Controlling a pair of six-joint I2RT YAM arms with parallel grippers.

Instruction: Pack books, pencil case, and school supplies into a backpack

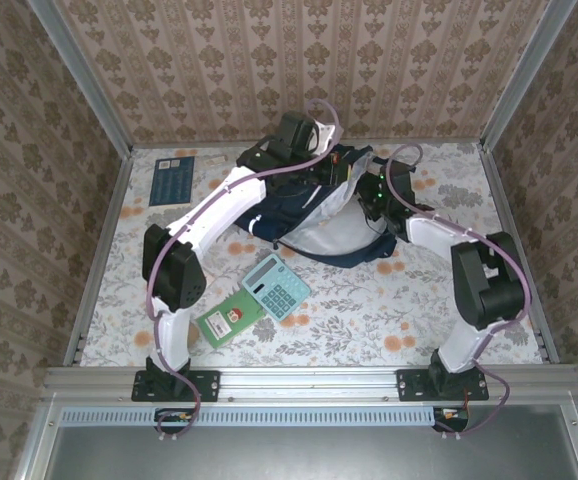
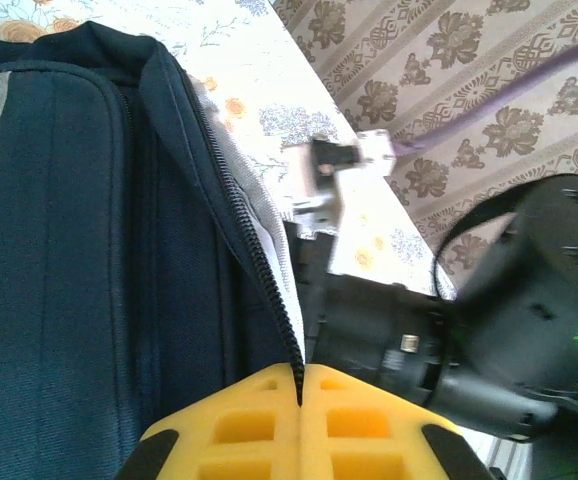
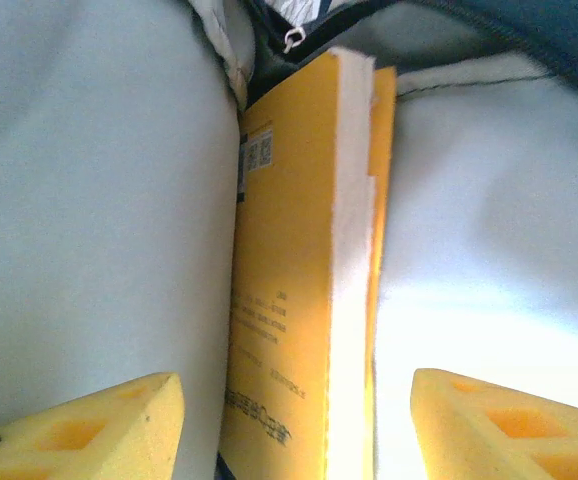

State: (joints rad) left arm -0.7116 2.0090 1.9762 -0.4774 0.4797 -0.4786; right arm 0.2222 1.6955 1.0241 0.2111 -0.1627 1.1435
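The left gripper [image 2: 299,405] is clamped on the navy backpack [image 2: 69,260] along its zip [image 2: 256,262], at the back of the worktop [image 1: 419,310]; the right gripper [image 3: 294,425] stands open inside it, fingers either side of the orange-yellow book [image 3: 289,250] against pale lining

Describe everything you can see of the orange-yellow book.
The orange-yellow book is thin, with a smooth card-like cover, a white page block, a small barcode label near its top and lines of dark print. It stands on edge inside the backpack, with pale grey lining close against both sides. The right gripper straddles it with fingers apart, neither touching it.
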